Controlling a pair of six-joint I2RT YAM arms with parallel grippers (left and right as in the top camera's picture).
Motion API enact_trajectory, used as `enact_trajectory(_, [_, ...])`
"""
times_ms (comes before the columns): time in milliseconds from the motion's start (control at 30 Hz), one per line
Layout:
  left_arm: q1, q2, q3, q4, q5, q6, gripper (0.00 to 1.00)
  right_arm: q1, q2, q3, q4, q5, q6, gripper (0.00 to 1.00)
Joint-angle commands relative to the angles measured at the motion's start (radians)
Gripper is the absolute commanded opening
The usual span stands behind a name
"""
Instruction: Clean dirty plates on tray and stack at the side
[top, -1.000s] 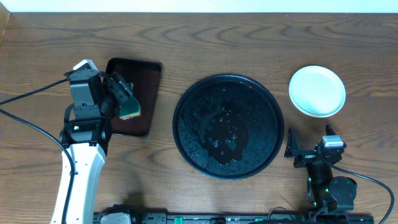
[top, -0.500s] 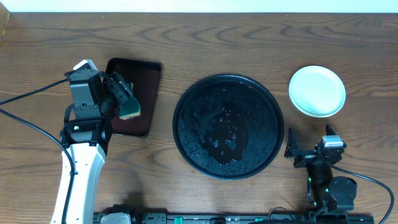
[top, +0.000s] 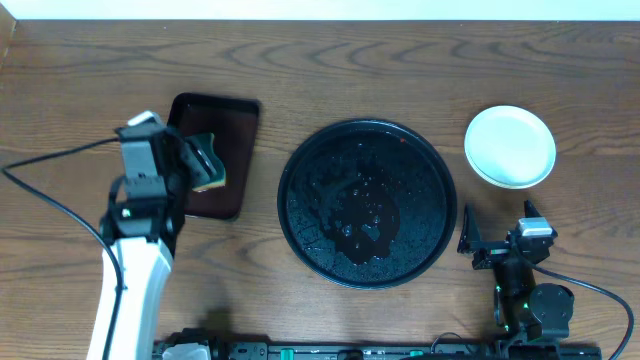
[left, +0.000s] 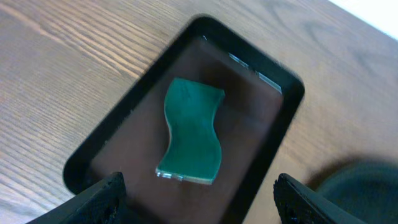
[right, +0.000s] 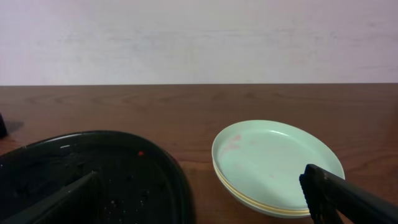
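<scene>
Overhead I see the plates (top: 510, 146) stacked on the counter (top: 100, 60), just right of the black tray (top: 300, 200). Left wrist: my left tool (left: 202, 202) gapes empty above a green sponge (left: 191, 132) (in the small brown tray (left: 273, 106)). Right wrist: right tool (right: 202, 199) wide, holding nothing.

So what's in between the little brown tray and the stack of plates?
The big round black tray sits between the brown tray and the plates, seen from overhead.

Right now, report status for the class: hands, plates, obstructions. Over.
Left hand open over green wavy sponge in dark brown rectangular tray. Right hand open, empty. Pale round plates stacked beside large round black tray, none on it. Nothing blocking.
</scene>
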Motion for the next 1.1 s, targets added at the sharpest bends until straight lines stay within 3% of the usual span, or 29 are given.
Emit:
enact_trajectory(0, [-0.045, -0.107, -0.098, -0.001, -0.005, 0.206, 0.77, 0.008, -0.007, -0.002, -0.003, 0.005, -0.019, 0.99])
enact_trajectory(100, [-0.053, -0.232, -0.23, 0.042, -0.005, 0.282, 0.77, 0.008, -0.007, -0.002, -0.003, 0.005, -0.019, 0.99])
enact_trajectory(400, [-0.053, -0.571, -0.58, 0.34, 0.048, 0.283, 0.77, 0.008, -0.007, -0.002, -0.003, 0.005, -0.019, 0.99])
enact_trajectory(700, [-0.053, -0.785, -0.839, 0.627, 0.048, 0.283, 0.77, 0.008, -0.007, -0.002, -0.003, 0.005, -0.019, 0.99])
enact_trajectory(867, [-0.054, -0.853, -0.845, 0.566, 0.047, 0.284, 0.77, 0.008, -0.007, -0.002, -0.003, 0.005, -0.019, 0.99])
enact_trajectory(1067, [-0.055, -0.978, -0.845, 0.353, 0.046, 0.288, 0.77, 0.008, -0.007, -0.002, -0.003, 0.005, -0.019, 0.99])
